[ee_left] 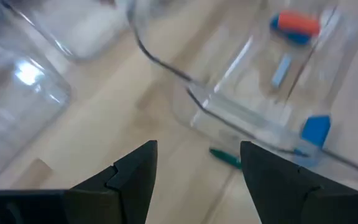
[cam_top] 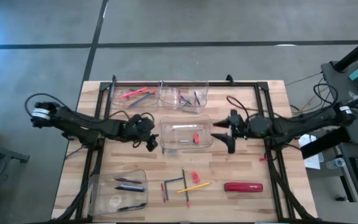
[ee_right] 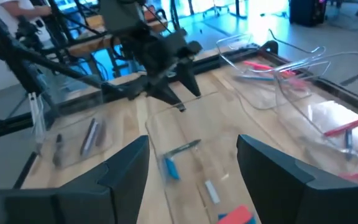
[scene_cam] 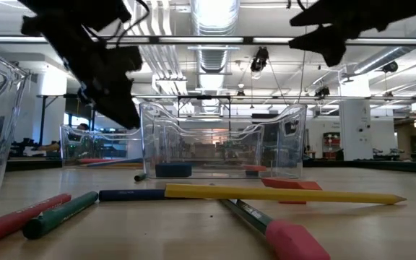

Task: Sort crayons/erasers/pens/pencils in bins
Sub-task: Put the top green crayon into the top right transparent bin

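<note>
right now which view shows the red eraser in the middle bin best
The high view: it looks straight down on the red eraser lying loose inside the middle bin. The left wrist view shows it blurred through the wall; the right wrist view cuts it off at the edge; the low view shows only a sliver.

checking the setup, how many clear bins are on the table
4: two bins side by side at the far edge, one in the middle between the arms, one at the near left corner.

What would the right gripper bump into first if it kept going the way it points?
Probably the middle bin. The right gripper, open, sits beside it and points across it toward the left gripper; it may pass just above the rim, as height is unclear.
</note>
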